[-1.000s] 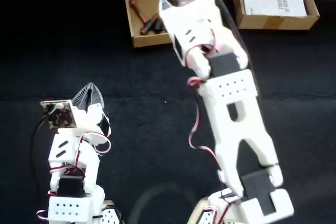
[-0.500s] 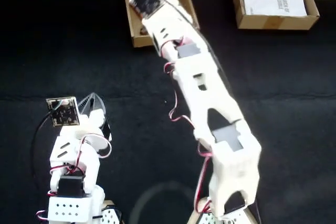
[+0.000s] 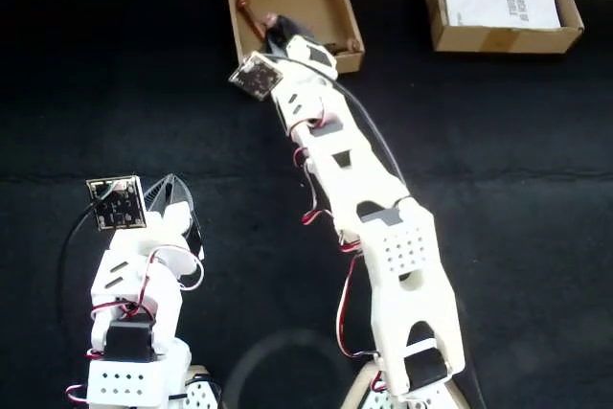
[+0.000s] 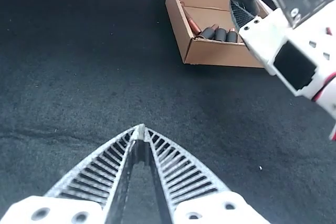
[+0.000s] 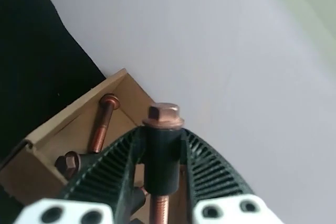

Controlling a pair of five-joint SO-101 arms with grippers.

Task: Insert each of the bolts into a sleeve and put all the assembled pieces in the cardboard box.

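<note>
The right gripper [image 5: 163,134] was closed on a black sleeve [image 5: 163,161], and a copper bolt [image 5: 164,114] passed through the sleeve, its hexagonal head above and its thread below. Behind the fingers lay the cardboard box [image 5: 31,169], with a loose bolt [image 5: 101,124] and the head of another bolt [image 5: 70,163] inside it.

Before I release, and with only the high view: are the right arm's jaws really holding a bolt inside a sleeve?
Observer: Yes. The right wrist view shows a copper-coloured hex bolt pushed through a black cylindrical sleeve, clamped upright in the right jaws, head up.
Operator: Anything already in the brown cardboard box?
Observer: The left wrist view shows several sleeved bolts lying along its near wall.
Operator: And the left jaws?
Observer: Shut, holding nothing, above the black table cover.
</note>
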